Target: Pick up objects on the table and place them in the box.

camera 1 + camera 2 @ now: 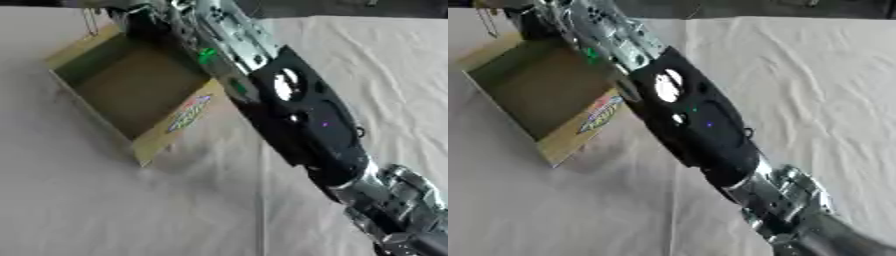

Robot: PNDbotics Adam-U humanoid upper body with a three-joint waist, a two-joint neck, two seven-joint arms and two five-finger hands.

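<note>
The right hand is being shown only in part at the far edge of the left eye view, above the far corner of the box; whether its fingers are straight or curled cannot be told, since they are being cut off by the top of the picture and hidden behind the wrist. A thin looped cord can be seen being held by it.

From the hand, the right arm is being stretched diagonally across the scene, from the near right corner up to the far left. Its silver wrist section is being carried over the right wall of the box, and its broad black forearm is lying just right of the box, above the bench. A silver joint is showing at the near right.

The box is sitting open on the left half of the bench, askew, with one corner pointing near. It is a shallow cardboard tray with a brown floor and yellowish walls, and a coloured printed label is showing on its near right wall. No object can be made out inside it.

The bench is being covered by a pale, creased cloth.
</note>
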